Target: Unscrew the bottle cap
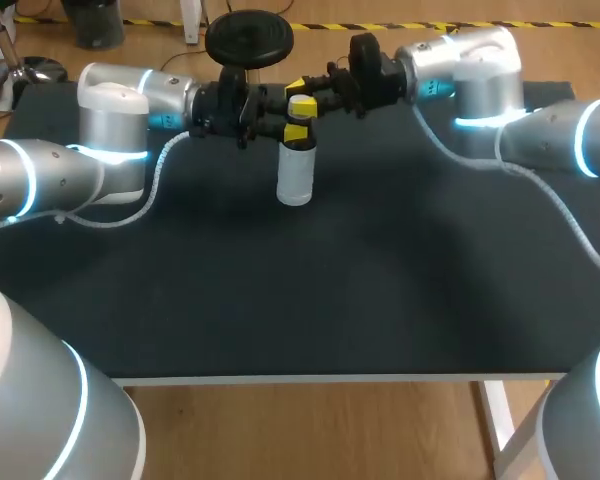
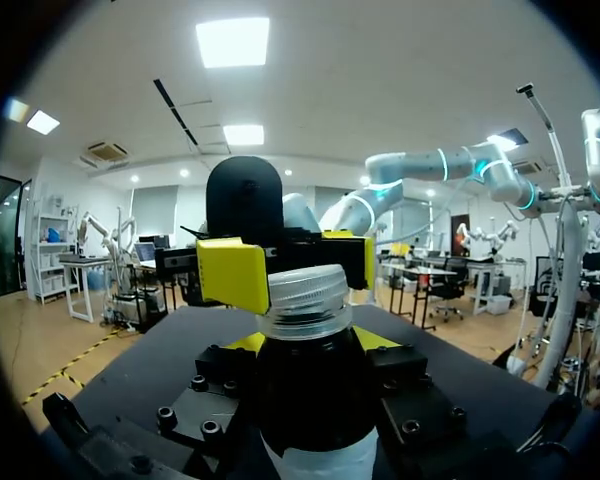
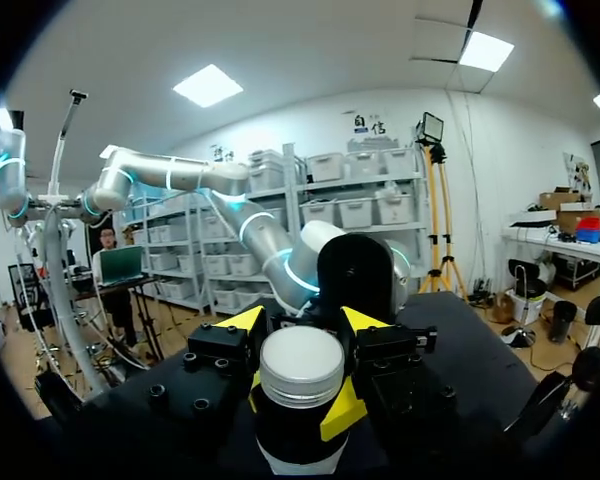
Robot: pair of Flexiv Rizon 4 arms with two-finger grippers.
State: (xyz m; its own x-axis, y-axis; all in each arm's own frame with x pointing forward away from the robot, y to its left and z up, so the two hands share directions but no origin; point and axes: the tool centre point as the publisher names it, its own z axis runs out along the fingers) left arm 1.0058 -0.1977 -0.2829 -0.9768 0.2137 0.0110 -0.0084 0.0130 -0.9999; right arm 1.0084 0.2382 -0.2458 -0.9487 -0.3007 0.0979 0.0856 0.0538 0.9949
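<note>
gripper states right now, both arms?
Left gripper: closed, holding the bottle.
Right gripper: closed on the bottle cap.

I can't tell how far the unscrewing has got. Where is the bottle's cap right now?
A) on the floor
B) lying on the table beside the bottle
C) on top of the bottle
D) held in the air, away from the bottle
C: both wrist views show the silver cap sitting on the neck of the bottle, with the yellow tips of the right gripper on either side of it.
</note>
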